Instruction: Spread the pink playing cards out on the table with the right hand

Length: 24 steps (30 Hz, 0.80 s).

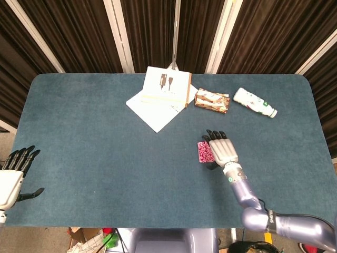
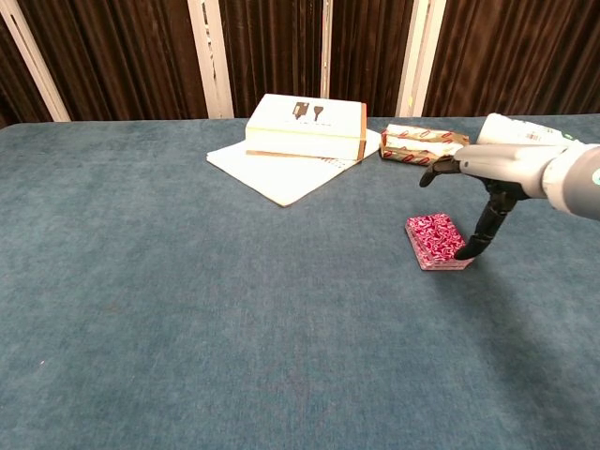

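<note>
— How is the right hand (image 1: pixel 223 149) seen?
— It is held palm down with its fingers (image 2: pixel 469 251) extended, one tip lowered toward the table, the forearm bent back to the near edge.
— And the left hand (image 1: pixel 13 176)?
— It is shown flat and spread apart at the near left corner, nothing held.

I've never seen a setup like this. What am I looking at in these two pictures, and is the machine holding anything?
This is a robot with two arms ending in human-like hands. One picture looks down from its head, the other looks forward from its chest. On the blue table lie a stack of pink playing cards, a white box resting on a white sheet, a wrapped snack and a white bottle. The right hand is beside the cards, a fingertip reaching their edge in the chest view; nothing is lifted. The left hand waits at the table's edge, fingers apart, holding nothing.
</note>
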Each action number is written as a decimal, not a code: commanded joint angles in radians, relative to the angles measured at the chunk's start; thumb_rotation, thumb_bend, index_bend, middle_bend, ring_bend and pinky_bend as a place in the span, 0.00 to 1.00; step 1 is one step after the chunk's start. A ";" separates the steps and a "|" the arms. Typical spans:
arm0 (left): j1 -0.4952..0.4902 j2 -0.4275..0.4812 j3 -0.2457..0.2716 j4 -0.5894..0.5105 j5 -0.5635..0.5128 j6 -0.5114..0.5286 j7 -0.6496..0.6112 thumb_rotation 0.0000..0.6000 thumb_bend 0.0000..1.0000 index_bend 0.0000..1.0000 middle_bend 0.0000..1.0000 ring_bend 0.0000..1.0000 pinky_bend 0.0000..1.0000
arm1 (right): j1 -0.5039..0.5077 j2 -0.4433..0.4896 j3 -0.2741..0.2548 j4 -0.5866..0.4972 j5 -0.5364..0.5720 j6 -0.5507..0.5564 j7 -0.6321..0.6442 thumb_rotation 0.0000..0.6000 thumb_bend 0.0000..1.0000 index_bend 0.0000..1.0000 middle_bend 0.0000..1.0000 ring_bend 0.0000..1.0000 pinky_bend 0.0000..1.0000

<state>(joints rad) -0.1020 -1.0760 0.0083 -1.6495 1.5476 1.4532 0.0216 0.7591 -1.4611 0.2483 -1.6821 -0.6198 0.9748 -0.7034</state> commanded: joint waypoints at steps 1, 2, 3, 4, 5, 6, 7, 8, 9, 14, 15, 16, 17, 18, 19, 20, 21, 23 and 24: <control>-0.001 0.001 0.000 -0.002 -0.004 -0.005 -0.001 1.00 0.00 0.00 0.00 0.00 0.00 | 0.028 -0.024 0.004 0.019 0.044 0.019 -0.029 1.00 0.10 0.22 0.04 0.00 0.00; -0.002 0.002 0.000 -0.003 -0.005 -0.006 -0.001 1.00 0.00 0.00 0.00 0.00 0.00 | 0.035 -0.029 0.005 0.021 0.054 0.023 -0.033 1.00 0.10 0.23 0.04 0.00 0.00; -0.002 0.002 0.000 -0.003 -0.004 -0.007 -0.001 1.00 0.00 0.00 0.00 0.00 0.00 | 0.041 -0.034 0.006 0.024 0.063 0.028 -0.037 1.00 0.10 0.23 0.04 0.00 0.00; -0.002 0.002 0.000 -0.004 -0.004 -0.007 -0.001 1.00 0.00 0.00 0.00 0.00 0.00 | 0.047 -0.038 0.007 0.027 0.071 0.032 -0.042 1.00 0.10 0.23 0.04 0.00 0.00; -0.002 0.002 0.000 -0.004 -0.004 -0.007 -0.001 1.00 0.00 0.00 0.00 0.00 0.00 | 0.052 -0.043 0.007 0.030 0.080 0.035 -0.045 1.00 0.10 0.23 0.04 0.00 0.00; -0.002 0.002 0.000 -0.005 -0.004 -0.007 -0.001 1.00 0.00 0.00 0.00 0.00 0.00 | 0.057 -0.046 0.008 0.033 0.089 0.038 -0.048 1.00 0.10 0.23 0.04 0.00 0.00; -0.003 0.003 0.000 -0.005 -0.004 -0.008 -0.001 1.00 0.00 0.00 0.00 0.00 0.00 | 0.062 -0.050 0.008 0.037 0.098 0.041 -0.051 1.00 0.10 0.23 0.04 0.00 0.00; -0.003 0.003 0.000 -0.005 -0.004 -0.009 -0.001 1.00 0.00 0.00 0.00 0.00 0.00 | 0.067 -0.054 0.007 0.040 0.106 0.044 -0.055 1.00 0.10 0.23 0.04 0.00 0.00; -0.003 0.003 0.000 -0.005 -0.005 -0.009 -0.002 1.00 0.00 0.00 0.00 0.00 0.00 | 0.072 -0.057 0.006 0.045 0.114 0.046 -0.060 1.00 0.10 0.23 0.04 0.00 0.00; -0.004 0.005 -0.001 -0.005 -0.009 -0.014 -0.005 1.00 0.00 0.00 0.00 0.00 0.00 | 0.093 -0.076 0.002 0.068 0.165 0.064 -0.079 1.00 0.10 0.23 0.04 0.00 0.00; -0.004 0.005 0.000 -0.007 -0.009 -0.015 -0.006 1.00 0.00 0.00 0.00 0.00 0.00 | 0.096 -0.080 0.003 0.072 0.175 0.068 -0.080 1.00 0.10 0.23 0.04 0.00 0.00; -0.004 0.006 0.000 -0.008 -0.009 -0.015 -0.007 1.00 0.00 0.00 0.00 0.00 0.00 | 0.098 -0.084 0.004 0.076 0.185 0.072 -0.081 1.00 0.10 0.23 0.04 0.00 0.00; -0.004 0.006 0.001 -0.009 -0.008 -0.016 -0.006 1.00 0.00 0.00 0.00 0.00 0.00 | 0.101 -0.087 0.005 0.080 0.194 0.075 -0.082 1.00 0.10 0.23 0.04 0.00 0.00; -0.004 0.007 0.001 -0.009 -0.007 -0.015 -0.006 1.00 0.00 0.00 0.00 0.00 0.00 | 0.102 -0.089 0.005 0.082 0.199 0.077 -0.083 1.00 0.10 0.23 0.04 0.00 0.00; -0.004 0.007 0.001 -0.009 -0.005 -0.015 -0.005 1.00 0.00 0.00 0.00 0.00 0.00 | 0.106 -0.093 0.004 0.089 0.211 0.081 -0.087 1.00 0.10 0.23 0.04 0.00 0.00; -0.004 0.007 0.002 -0.009 -0.005 -0.015 -0.005 1.00 0.00 0.00 0.00 0.00 0.00 | 0.108 -0.095 0.003 0.094 0.219 0.084 -0.090 1.00 0.10 0.23 0.04 0.00 0.00; -0.004 0.007 0.002 -0.009 -0.005 -0.015 -0.005 1.00 0.00 0.00 0.00 0.00 0.00 | 0.109 -0.097 0.002 0.096 0.224 0.085 -0.092 1.00 0.10 0.23 0.04 0.00 0.00; -0.005 0.007 0.002 -0.010 -0.007 -0.017 -0.007 1.00 0.00 0.00 0.00 0.00 0.00 | 0.111 -0.100 -0.001 0.100 0.238 0.087 -0.097 1.00 0.10 0.23 0.04 0.00 0.00; -0.005 0.008 0.002 -0.010 -0.007 -0.018 -0.009 1.00 0.00 0.00 0.00 0.00 0.00 | 0.113 -0.101 -0.004 0.101 0.247 0.089 -0.101 1.00 0.10 0.23 0.04 0.00 0.00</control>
<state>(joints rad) -0.1068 -1.0686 0.0101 -1.6594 1.5405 1.4356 0.0135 0.8689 -1.5591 0.2477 -1.5846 -0.3825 1.0605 -0.7987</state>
